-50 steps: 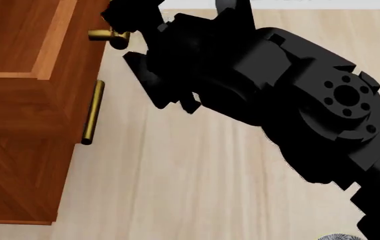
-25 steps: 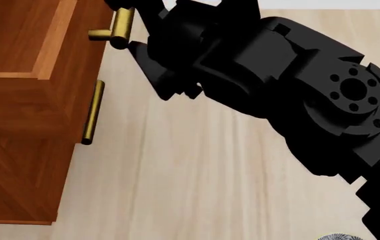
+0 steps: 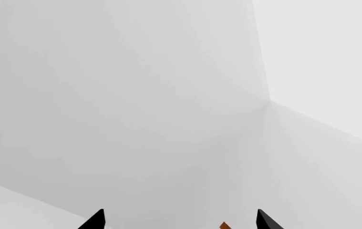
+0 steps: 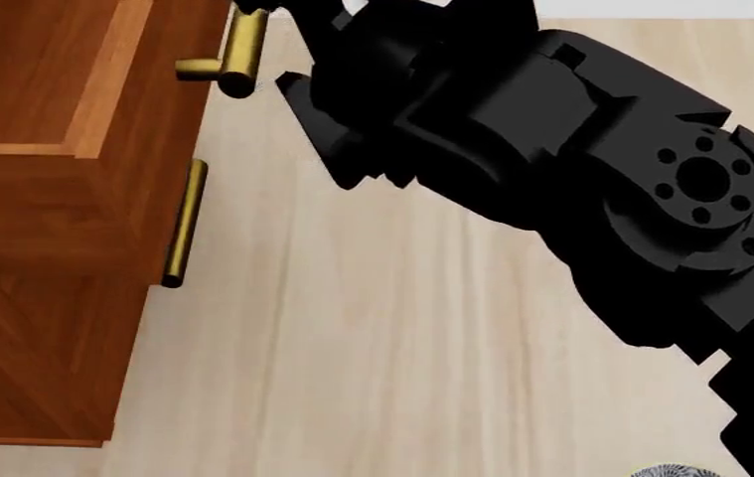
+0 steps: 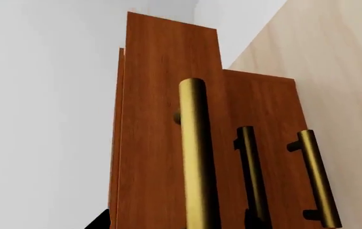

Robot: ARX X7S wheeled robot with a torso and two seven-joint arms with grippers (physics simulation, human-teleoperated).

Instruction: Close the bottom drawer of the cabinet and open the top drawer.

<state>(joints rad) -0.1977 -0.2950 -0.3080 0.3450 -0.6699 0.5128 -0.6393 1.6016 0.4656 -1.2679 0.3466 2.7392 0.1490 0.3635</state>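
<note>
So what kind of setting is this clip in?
Probably a bare simulated indoor room: a reddish-brown wooden cabinet with brass bar handles stands on a pale wooden tabletop, with plain white walls behind.

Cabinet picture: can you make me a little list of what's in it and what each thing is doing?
cabinet: reddish-brown wood, three brass bar handles
top drawer: front sticks out further than the two below
top handle: brass, nothing clearly gripping it
right arm: black, reaching close beside the top handle
left fingers: spread apart, empty, facing a white wall
tabletop: pale wood
</note>
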